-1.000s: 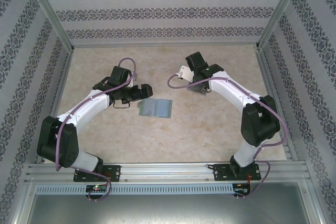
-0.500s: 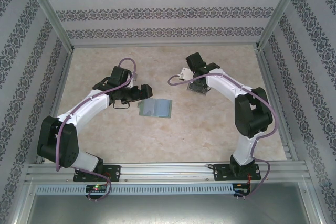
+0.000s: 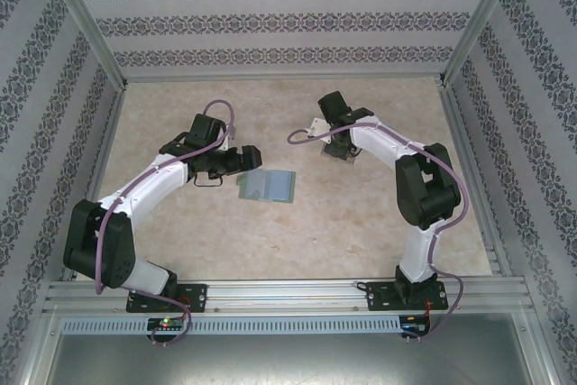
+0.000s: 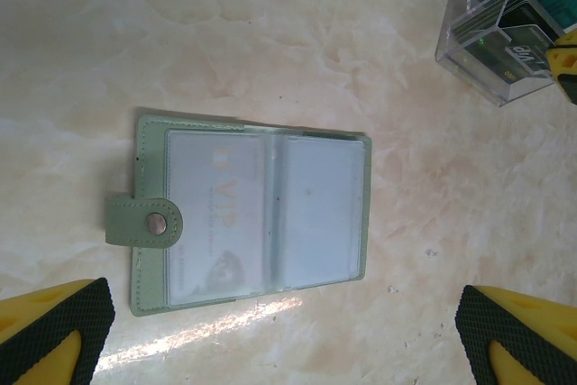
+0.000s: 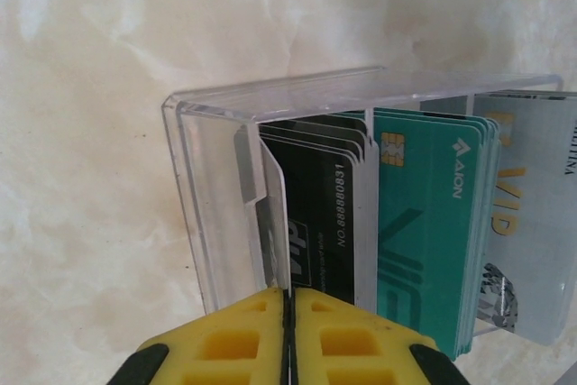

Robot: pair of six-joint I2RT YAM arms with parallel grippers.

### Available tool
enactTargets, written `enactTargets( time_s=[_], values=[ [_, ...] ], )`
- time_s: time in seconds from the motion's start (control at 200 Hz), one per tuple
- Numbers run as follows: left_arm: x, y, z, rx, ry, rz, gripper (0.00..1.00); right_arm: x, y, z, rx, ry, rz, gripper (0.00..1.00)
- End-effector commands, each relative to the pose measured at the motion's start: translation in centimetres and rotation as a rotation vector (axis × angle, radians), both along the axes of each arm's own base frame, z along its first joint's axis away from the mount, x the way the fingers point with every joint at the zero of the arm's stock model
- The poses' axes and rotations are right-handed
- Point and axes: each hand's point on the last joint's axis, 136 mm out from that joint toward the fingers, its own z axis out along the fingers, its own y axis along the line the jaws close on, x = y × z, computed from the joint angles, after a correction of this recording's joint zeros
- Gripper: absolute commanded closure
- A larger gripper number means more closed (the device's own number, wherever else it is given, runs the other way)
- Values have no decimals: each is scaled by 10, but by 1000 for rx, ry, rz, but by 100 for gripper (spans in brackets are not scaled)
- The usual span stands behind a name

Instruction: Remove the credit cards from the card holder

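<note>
the green bifold wallet lies open and flat on the counter (image 4: 270, 24). its snap tab (image 4: 144, 221) lies over the outer edge of its left sleeve (image 4: 194, 268). that sleeve shows one pale vip card (image 4: 216, 209) inside. the other sleeve looks empty, though glare makes that uncertain.

the credit cards (image 5: 424, 223) stand on edge in a clear divided box (image 5: 216, 223), beyond the wallet and to its right, well apart from it. dark ones fill one slot, teal ones the next, and a silvery one stands beside those. the job looks hardly begun, with the cards still in this box, the card holder.

the right tool (image 5: 288, 335) sits at the box's open edge, away from the wallet, with its fingers pressed together by the dark cards. whether a card edge is nipped between them i cannot tell. the left tool (image 4: 287, 335) hangs over the wallet, fingers spread wider than it, holding nothing.

nothing lies between that tool and the wallet.
</note>
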Motion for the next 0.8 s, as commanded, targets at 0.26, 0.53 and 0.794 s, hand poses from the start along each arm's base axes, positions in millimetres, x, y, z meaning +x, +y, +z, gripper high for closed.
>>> enactTargets(
  time_s=[0.26,0.53,0.794],
  values=[
    [-1,3,9,12,-23,-1,0,38,-35,26,-36,-168,-208,80],
    [0,5,6,24,-15,11,0,29,-29,57,114,-226,-367,84],
    [1,4,-11,21,35,24,0,-13,28,86,534,-157,-560,99]
  ],
)
